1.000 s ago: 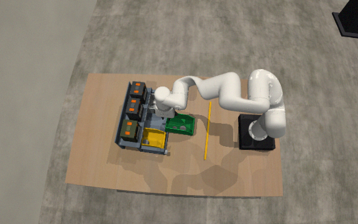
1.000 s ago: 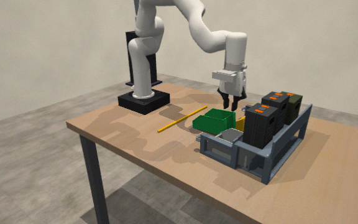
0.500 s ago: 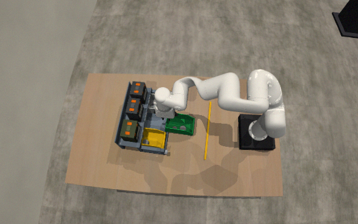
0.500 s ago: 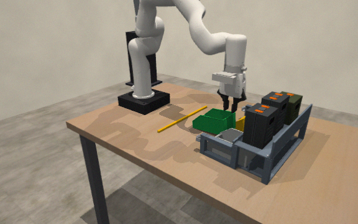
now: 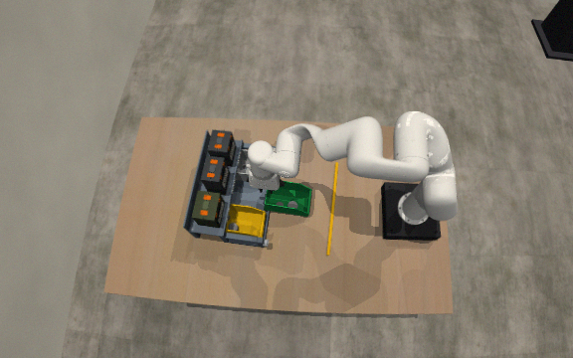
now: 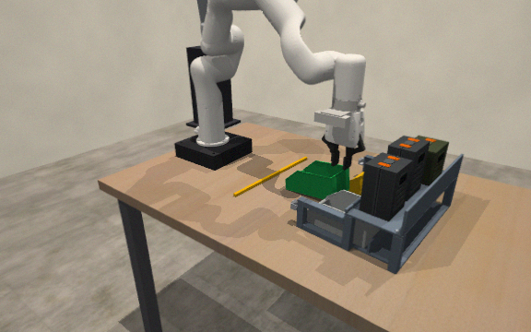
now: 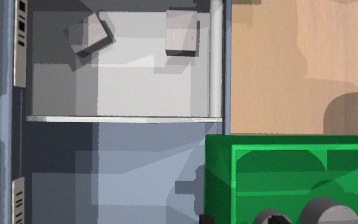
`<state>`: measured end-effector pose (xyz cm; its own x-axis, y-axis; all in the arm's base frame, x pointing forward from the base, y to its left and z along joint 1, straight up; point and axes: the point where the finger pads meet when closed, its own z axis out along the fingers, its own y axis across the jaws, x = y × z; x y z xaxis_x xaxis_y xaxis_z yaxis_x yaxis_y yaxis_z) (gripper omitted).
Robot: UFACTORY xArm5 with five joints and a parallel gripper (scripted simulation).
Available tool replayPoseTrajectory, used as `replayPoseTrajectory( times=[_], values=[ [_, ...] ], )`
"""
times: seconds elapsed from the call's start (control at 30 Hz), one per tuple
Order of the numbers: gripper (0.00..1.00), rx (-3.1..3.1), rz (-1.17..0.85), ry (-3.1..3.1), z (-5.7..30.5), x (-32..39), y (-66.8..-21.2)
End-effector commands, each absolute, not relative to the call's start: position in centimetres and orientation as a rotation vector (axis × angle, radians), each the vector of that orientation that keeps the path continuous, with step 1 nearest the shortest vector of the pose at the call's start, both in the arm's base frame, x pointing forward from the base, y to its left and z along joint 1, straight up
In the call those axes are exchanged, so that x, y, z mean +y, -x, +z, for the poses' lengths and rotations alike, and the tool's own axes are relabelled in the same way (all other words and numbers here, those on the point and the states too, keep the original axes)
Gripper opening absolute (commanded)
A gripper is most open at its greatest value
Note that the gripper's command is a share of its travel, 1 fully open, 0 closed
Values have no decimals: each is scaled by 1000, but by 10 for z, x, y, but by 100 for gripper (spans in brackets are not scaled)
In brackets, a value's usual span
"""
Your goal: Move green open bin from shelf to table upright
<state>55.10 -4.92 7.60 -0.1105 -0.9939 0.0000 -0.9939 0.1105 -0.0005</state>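
Note:
The green open bin [image 5: 291, 198] [image 6: 317, 182] [image 7: 290, 175] stands upright on the table [image 5: 167, 259] just in front of the blue-grey shelf [image 5: 191, 209] [image 6: 427, 198], touching or nearly touching its front edge. Grey round parts [image 7: 325, 212] lie inside it. My gripper [image 6: 340, 162] points straight down over the bin's shelf-side wall. Its fingers stand partly apart, with the tips at about rim height, and hold nothing. The arm's wrist hides the fingers in the overhead view.
On the shelf stand a yellow open bin [image 5: 247, 219] [image 6: 357, 184], a grey open bin [image 6: 339, 200] [image 7: 120, 90] with loose blocks, and three dark closed boxes [image 5: 213, 174] [image 6: 385, 184]. A thin yellow rod [image 5: 332, 209] [image 6: 270, 176] lies between the green bin and the robot base [image 5: 410, 224].

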Motion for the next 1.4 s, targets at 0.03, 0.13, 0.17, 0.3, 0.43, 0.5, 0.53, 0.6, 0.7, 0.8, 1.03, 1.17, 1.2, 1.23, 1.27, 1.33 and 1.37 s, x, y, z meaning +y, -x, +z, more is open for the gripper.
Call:
replayPoseTrajectory(
  times=[0.03, 0.13, 0.17, 0.3, 0.43, 0.5, 0.53, 0.6, 0.7, 0.8, 1.03, 1.17, 1.2, 1.23, 1.27, 1.33, 1.37],
  values=[
    [34, 2341, -13, 2095, 75, -49, -553],
    [34, 2341, -13, 2095, 74, -49, -553],
    [34, 2341, -13, 2095, 73, -49, -553],
    [34, 2341, -13, 2095, 71, -49, -553],
    [34, 2341, -13, 2095, 69, -49, -553],
    [34, 2341, -13, 2095, 68, -49, -553],
    [34, 2341, -13, 2095, 68, -49, -553],
    [34, 2341, -13, 2095, 66, -49, -553],
    [34, 2341, -13, 2095, 65, -49, -553],
    [34, 2341, -13, 2095, 64, -49, -553],
    [34, 2341, -13, 2095, 60, -49, -553],
    [34, 2341, -13, 2095, 58, -50, -553],
    [34, 2341, -13, 2095, 58, -50, -553],
    [34, 2341, -13, 2095, 58, -50, -553],
    [34, 2341, -13, 2095, 57, -50, -553],
    [34, 2341, -13, 2095, 56, -50, -553],
    [34, 2341, -13, 2095, 55, -50, -553]
  ],
)
